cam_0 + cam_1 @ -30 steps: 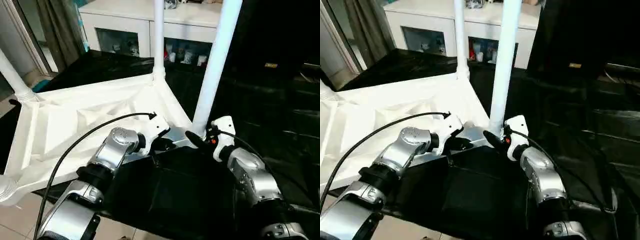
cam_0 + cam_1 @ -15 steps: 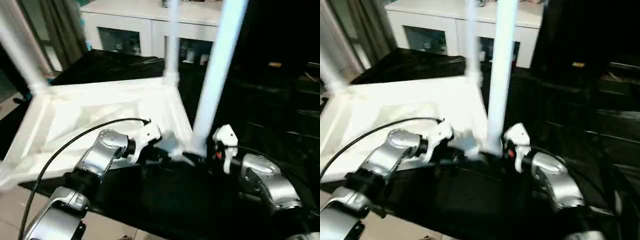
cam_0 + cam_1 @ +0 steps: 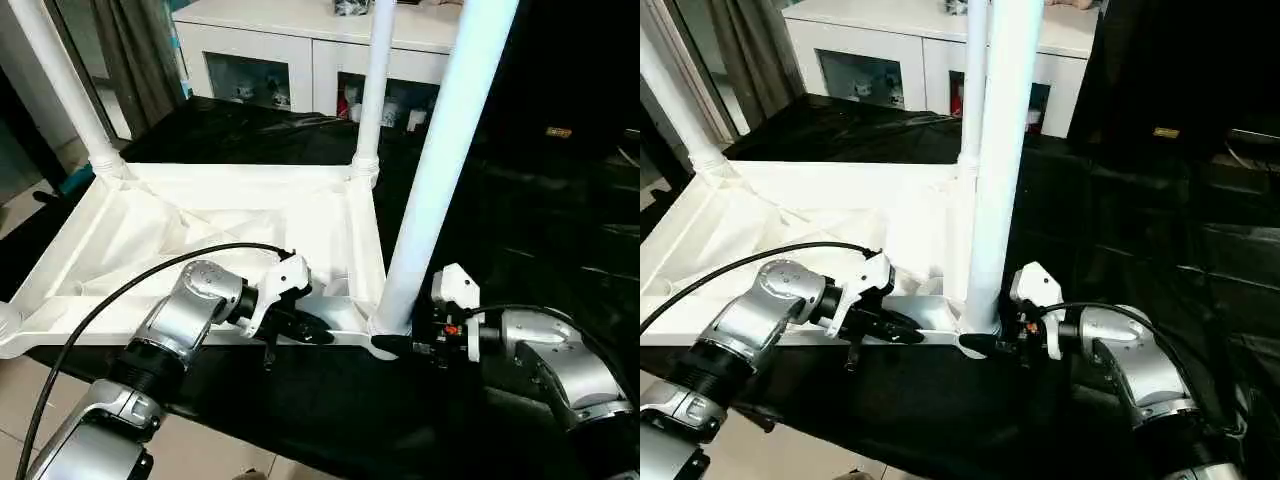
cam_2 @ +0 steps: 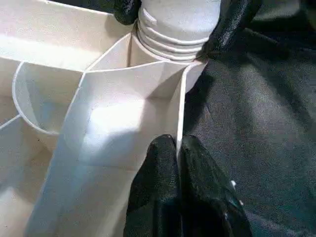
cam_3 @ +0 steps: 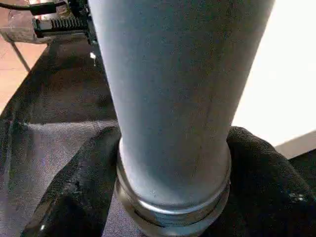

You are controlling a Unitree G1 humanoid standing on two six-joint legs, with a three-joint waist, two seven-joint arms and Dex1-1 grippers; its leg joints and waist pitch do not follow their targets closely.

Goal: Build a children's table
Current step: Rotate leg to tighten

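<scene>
The children's table lies upside down on a black cloth, with the ribbed underside of its white top [image 3: 200,215] facing up. Three white legs stand in corner sockets: one at the near right [image 3: 440,170], one behind it [image 3: 372,100] and one at the far left [image 3: 62,85]. My left gripper [image 3: 318,332] is shut on the top's thin near rim [image 4: 178,123], close to the near-right corner. My right gripper [image 3: 392,343] clasps the base of the near-right leg, its black fingers [image 5: 79,182] pressed against both sides.
A white cabinet with glass doors [image 3: 290,50] stands behind the table. The black cloth [image 3: 520,200] spreads to the right and towards me. Tiled floor [image 3: 30,400] shows at the near left. A black cable [image 3: 130,285] arcs over my left forearm.
The whole picture has shifted. The table's near rim now runs level across the view instead of slanting. My right gripper's fingers have come round the near-right leg's base. The left grip holds.
</scene>
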